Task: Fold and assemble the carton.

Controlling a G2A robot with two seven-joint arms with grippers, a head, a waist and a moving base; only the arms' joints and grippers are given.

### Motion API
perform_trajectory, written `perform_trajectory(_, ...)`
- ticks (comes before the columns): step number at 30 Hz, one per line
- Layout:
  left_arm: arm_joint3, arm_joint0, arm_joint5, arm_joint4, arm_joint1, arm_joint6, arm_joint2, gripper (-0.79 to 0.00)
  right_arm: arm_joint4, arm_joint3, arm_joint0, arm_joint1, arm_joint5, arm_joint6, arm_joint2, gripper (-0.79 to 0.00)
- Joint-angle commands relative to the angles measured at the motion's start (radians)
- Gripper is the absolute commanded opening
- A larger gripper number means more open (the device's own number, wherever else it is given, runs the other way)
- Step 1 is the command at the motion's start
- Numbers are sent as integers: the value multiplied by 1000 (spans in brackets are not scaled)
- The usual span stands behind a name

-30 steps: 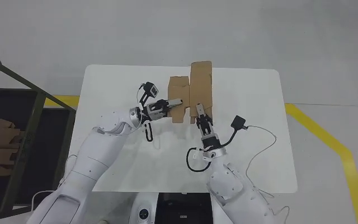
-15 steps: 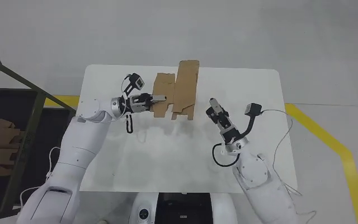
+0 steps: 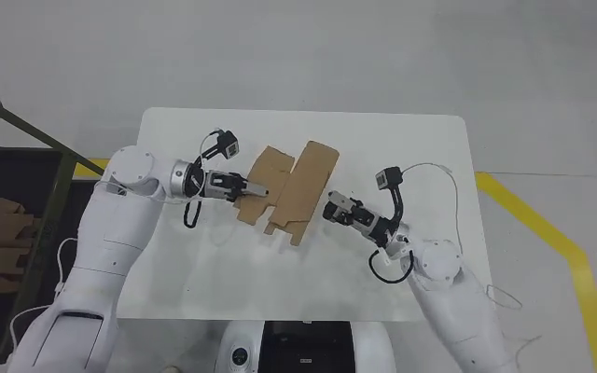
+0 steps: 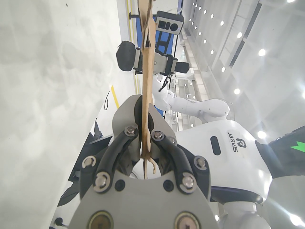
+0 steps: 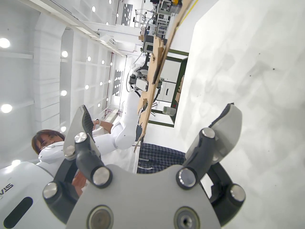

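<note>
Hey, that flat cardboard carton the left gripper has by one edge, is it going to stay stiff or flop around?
Probably light: the left gripper carries the carton by one edge pinch alone. Likely stiff within each panel, as it looks nearly flat seen edge-on. Its creased panels may swing at the folds.

carton (image 3: 298,186): matt cardboard, ragged edges | table (image 3: 420,149): smooth, matt | left claw (image 4: 143,107): satin grey metal
</note>
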Motion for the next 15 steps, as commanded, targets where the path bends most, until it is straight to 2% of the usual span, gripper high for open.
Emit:
perform_trajectory(1,-17,4,-13,2,9,0,10,-785,9,15,17,0,2,34,-8,0)
perform_trajectory(8,-57,8,-45,48,32,0,51,-785,27,48,67,1,-7,93,-26,-15)
perform_trajectory(9,-58,7,-48,47,35,0,54,-785,25,50,71,2,-7,101,-28,-314)
perform_trajectory(10,-59,5,-52,44,36,0,55,-785,23,53,76,3,-7,106,-29,-456)
perform_trajectory(12,-62,2,-53,33,40,0,58,-785,13,59,85,4,-7,108,-26,-597)
perform_trajectory(13,-65,0,-59,41,42,0,60,-785,9,60,87,5,-5,100,-24,-717)
perform_trajectory(15,-70,0,-60,32,45,0,65,-785,3,61,92,6,1,101,-25,-785)
